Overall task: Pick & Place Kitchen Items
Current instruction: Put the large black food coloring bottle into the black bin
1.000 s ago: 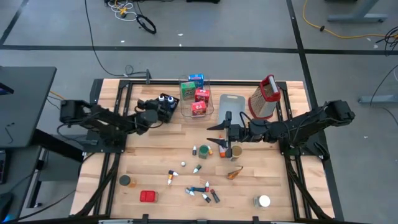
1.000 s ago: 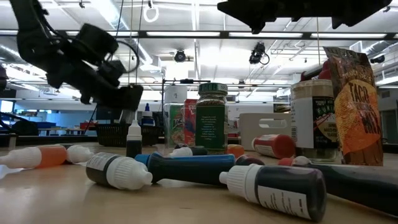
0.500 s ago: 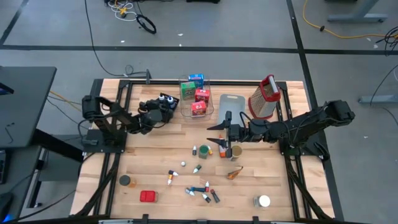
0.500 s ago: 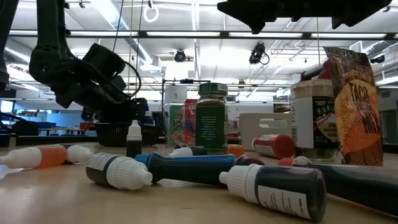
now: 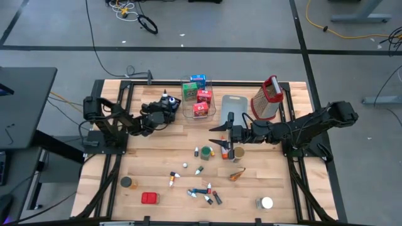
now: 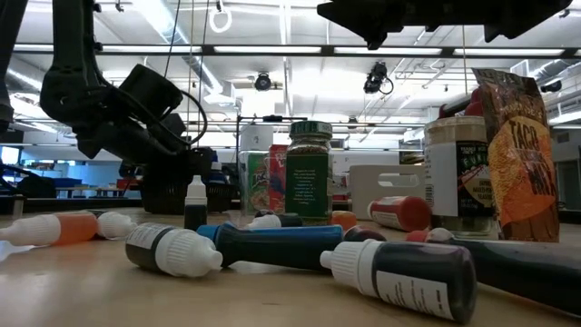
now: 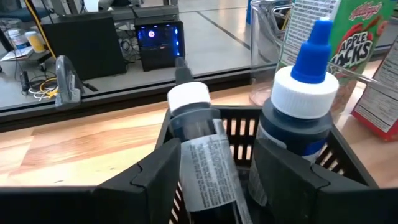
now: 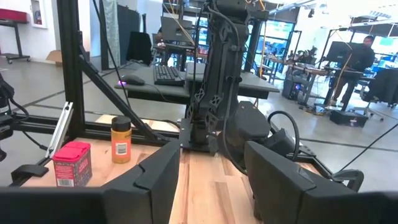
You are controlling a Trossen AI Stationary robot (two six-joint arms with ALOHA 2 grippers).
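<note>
My left gripper (image 7: pixel 214 186) reaches into the black basket (image 5: pixel 164 108) at the table's far left, its fingers open on either side of a dark bottle with a white collar (image 7: pixel 202 143). This bottle leans inside the basket beside a blue-capped bottle (image 7: pixel 298 106). My right gripper (image 5: pixel 217 135) hovers open and level over the table's middle with nothing between its fingers (image 8: pixel 211 180). More kitchen items lie scattered on the near half: small bottles (image 5: pixel 202 191), a red tin (image 5: pixel 149 198), a jar (image 5: pixel 127 182). My left gripper has the white-collared bottle's labelled body (image 7: pixel 208 177) between its two fingers, which come nearly level from the table's left. A gap shows beside one finger (image 7: pixel 280 174). Whether the other finger (image 7: pixel 158 177) touches the bottle, I cannot tell. The bottle's lower end is hidden inside the basket.
A clear bin (image 5: pixel 197 98) holds red, green and blue boxes next to the basket. A grey-blue tray (image 5: pixel 233 103) and a metal grater (image 5: pixel 266 99) stand at the far right. A white-lidded can (image 5: pixel 266 203) and an orange-brown packet (image 5: pixel 237 174) lie near the front.
My left gripper has sunk toward the black basket, bringing the white-collared bottle down into it beside the blue-capped one.
</note>
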